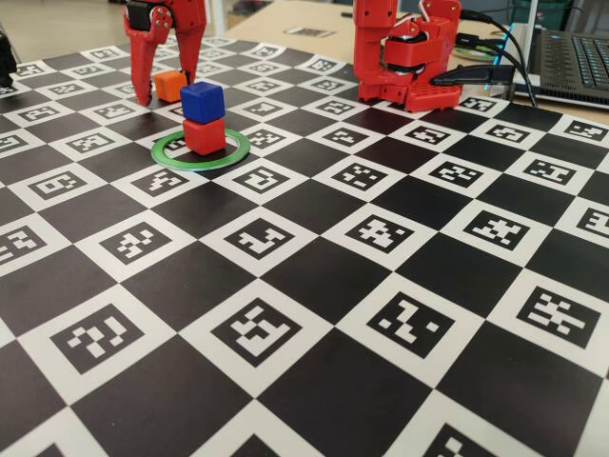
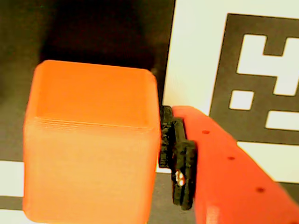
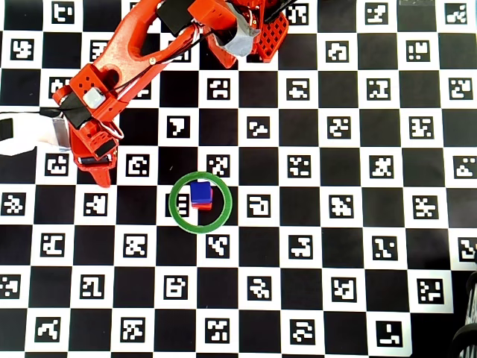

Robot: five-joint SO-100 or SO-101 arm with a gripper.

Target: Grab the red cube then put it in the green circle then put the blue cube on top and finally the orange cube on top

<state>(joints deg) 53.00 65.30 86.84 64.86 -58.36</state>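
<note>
**Orange cube between parted fingers, two cubes stacked in the ring**

In the wrist view the small matte orange cube [image 2: 91, 140] filled the near left, a black-padded red finger [image 2: 224, 163] just beside its right face. The red two-finger gripper [image 1: 164, 93] stood wide, straddling that cube without clamping it. At about five o'clock from the gripper in the fixed view, the matte royal-blue cube [image 1: 202, 101] sat atop the deep red cube [image 1: 204, 135], inside the thin flat green ring [image 1: 171, 158] on the black-and-white marker-patterned board [image 1: 314, 286].
</note>
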